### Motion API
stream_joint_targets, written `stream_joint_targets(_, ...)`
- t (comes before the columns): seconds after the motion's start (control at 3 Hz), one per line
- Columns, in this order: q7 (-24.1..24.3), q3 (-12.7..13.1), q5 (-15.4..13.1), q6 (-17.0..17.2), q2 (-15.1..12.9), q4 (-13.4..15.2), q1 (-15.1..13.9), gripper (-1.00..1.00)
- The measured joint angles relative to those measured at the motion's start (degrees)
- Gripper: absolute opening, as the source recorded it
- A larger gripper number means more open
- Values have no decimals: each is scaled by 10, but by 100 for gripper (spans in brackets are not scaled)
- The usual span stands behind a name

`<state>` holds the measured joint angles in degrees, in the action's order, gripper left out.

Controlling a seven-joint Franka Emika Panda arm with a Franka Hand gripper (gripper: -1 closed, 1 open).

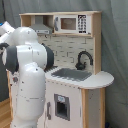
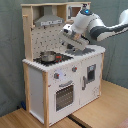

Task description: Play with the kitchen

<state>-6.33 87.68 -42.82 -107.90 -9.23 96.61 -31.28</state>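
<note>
Kitchen (image 2: pixel 60 75) unit: a child-size assembly of white panels and light wood, standing on a wooden floor (image 2: pixel 107 112) against a grey backdrop in both exterior views. The hood (image 2: pixel 50 20) sits at the top of the kitchen, on the second exterior view's left. Directly below the hood, a small metal pot (image 2: pixel 48 56) rests on the hob. The windowed oven door (image 2: pixel 64 96) occupies the front panel under the hob. In the first exterior view, the black faucet (image 1: pixel 83 59) rises behind the grey sink (image 1: pixel 71 74), and a toy microwave (image 1: pixel 72 23) sits on the upper shelf above the sink. The white arm (image 2: pixel 95 27) reaches in over the kitchen counter; its gripper (image 2: pixel 75 44) points down near the sink area, beside the hob. Claw state: apart.
</note>
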Motion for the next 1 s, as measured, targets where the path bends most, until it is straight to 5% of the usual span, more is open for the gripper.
stream_joint_targets(1.0, -58, -69, -8, 38, -87, -45, 111, 100)
